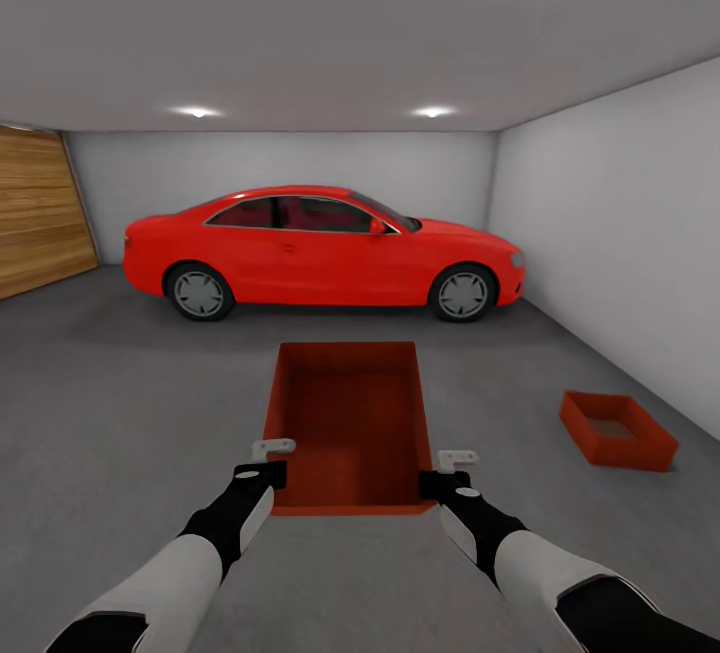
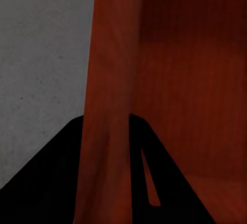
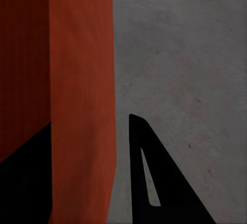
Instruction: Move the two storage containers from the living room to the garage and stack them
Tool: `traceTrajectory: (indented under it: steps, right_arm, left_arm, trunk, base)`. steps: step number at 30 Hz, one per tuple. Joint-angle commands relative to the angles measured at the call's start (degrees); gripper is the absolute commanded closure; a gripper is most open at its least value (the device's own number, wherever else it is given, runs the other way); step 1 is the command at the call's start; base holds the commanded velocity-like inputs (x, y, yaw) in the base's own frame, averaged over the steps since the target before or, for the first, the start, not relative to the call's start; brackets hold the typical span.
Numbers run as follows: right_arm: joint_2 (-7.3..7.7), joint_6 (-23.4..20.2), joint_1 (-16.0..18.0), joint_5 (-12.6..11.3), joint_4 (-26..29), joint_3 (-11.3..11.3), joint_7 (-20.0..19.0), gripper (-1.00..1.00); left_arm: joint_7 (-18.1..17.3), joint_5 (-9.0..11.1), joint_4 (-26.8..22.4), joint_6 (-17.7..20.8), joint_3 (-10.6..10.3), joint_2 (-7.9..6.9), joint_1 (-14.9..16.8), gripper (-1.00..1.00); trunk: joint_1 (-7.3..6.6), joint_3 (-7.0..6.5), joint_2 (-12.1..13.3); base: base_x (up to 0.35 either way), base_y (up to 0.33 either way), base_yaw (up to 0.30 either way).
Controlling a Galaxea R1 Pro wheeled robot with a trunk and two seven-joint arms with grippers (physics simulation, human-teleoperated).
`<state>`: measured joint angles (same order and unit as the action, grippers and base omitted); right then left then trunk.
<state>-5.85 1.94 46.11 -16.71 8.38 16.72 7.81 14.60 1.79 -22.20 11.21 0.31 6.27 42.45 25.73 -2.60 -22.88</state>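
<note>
I hold one red-orange storage container (image 1: 348,423) out in front of me, above the dark grey garage floor (image 1: 120,403). My left gripper (image 1: 268,468) is shut on its left wall near the close corner. My right gripper (image 1: 448,473) is shut on its right wall. In the left wrist view the red wall (image 2: 108,105) runs between the black fingers (image 2: 46,183). The right wrist view shows the other wall (image 3: 82,105) between that gripper's fingers (image 3: 159,183). The second storage container (image 1: 617,430) sits on the floor to the right, close to the white wall.
A red car (image 1: 320,248) is parked across the far side of the garage. The wood-slat door (image 1: 40,208) is at the left and a white wall (image 1: 620,233) runs along the right. Bare concrete lies between me and the car.
</note>
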Motion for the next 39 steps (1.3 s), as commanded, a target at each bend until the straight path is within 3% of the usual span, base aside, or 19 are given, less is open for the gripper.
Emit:
traceTrajectory:
  steps: [1, 39]
  right_arm:
    - [1.38, 0.27, 0.03, 0.01, 0.06, -2.31, 1.15, 1.0]
    - [1.45, 0.3, 0.03, 0.01, 0.06, -2.31, 1.21, 1.0]
  left_arm:
    - [3.24, -0.65, -0.13, 0.48, 0.92, -0.03, 0.0, 1.0]
    - [3.24, -0.65, -0.13, 0.48, 0.92, -0.03, 0.0, 1.0]
  trunk:
    - [0.05, 0.02, -0.04]
    - [0.05, 0.02, -0.04]
  base:
    - [0.322, 0.0, 0.0]
    - [0.322, 0.0, 0.0]
